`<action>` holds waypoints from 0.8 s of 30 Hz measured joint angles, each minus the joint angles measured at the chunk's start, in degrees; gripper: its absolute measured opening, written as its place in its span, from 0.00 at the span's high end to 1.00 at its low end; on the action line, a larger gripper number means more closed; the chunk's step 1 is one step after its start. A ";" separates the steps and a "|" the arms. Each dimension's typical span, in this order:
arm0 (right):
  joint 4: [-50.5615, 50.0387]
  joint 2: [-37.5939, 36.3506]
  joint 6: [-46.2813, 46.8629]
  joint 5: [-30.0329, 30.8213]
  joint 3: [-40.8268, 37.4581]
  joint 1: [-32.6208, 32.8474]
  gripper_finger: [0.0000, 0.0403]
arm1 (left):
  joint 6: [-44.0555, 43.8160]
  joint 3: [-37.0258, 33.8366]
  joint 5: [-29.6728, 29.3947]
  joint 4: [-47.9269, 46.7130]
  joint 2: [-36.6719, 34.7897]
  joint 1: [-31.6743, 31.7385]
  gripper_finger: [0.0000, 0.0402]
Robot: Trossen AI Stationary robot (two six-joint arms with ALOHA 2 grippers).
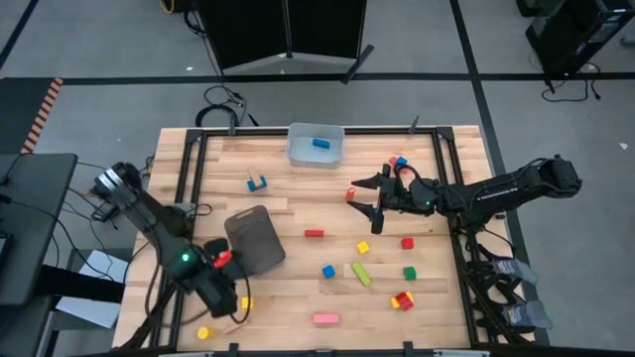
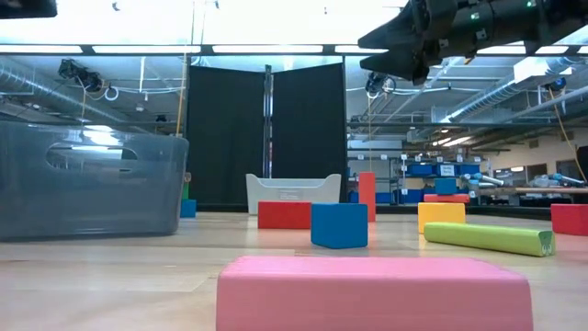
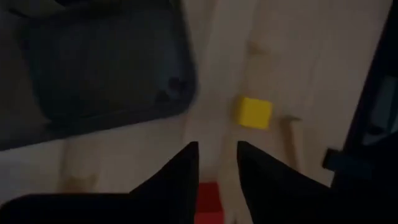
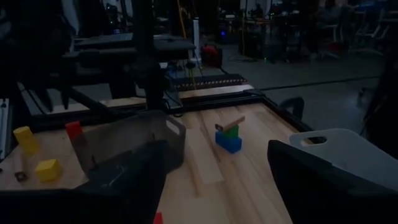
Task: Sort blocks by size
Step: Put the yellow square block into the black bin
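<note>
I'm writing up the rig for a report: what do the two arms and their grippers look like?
Both arms are dark, nearly black, built of jointed segments. The left arm shows a small green light and a red patch near its wrist, with cables trailing at its base. The right arm carries pale lettering along its forearm and a green light near the right gripper, whose two fingers are dark and tapered.

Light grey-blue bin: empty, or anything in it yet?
Not empty. The high view shows one blue block lying inside the bin; nothing else shows in it.

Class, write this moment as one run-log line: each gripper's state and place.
left gripper: open, over red block beside dark tray | right gripper: open, raised mid-table | bin: one blue block
</note>
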 joint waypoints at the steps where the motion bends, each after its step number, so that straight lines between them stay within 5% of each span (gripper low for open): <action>1: -0.03 0.00 -0.04 0.00 0.00 0.00 0.29 | -0.15 0.00 0.03 1.35 1.07 -0.63 0.67; 12: -0.14 0.00 -0.10 -0.09 0.00 0.00 0.30 | -0.20 0.00 0.48 15.23 12.56 -3.36 0.44; 24: -0.61 0.00 -0.10 -0.17 0.00 0.00 0.30 | -1.74 -0.02 -0.95 14.43 19.52 -4.32 0.41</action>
